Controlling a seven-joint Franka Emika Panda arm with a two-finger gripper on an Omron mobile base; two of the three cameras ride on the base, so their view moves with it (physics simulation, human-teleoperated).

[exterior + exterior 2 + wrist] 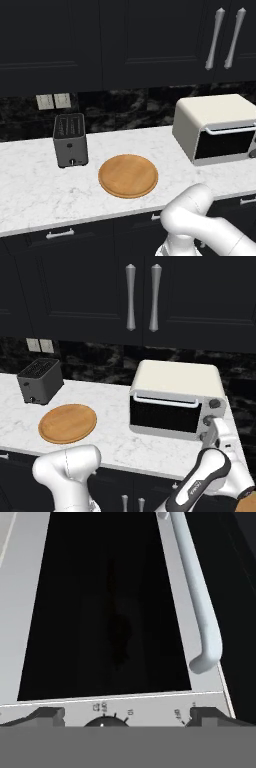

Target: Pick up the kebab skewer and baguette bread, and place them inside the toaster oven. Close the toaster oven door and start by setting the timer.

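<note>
Two dark jaws of the gripper (122,716) stand spread wide, flanking a dark dial (105,722) on the cream-white rounded toaster oven (176,398), whose dark glass door (165,414) is shut. At nine o'clock on the marble tabletop (117,441) lies a round wooden board (67,423); beyond, a grey slot toaster (40,381).

The toaster oven (200,125) is cream-white, its door (165,415) dark glass framed pale with a white handle (197,597). Left of it lie a golden-brown wooden board (128,176) and a dark grey toaster (70,140), all on the grey-veined white marble counter (30,185).
</note>
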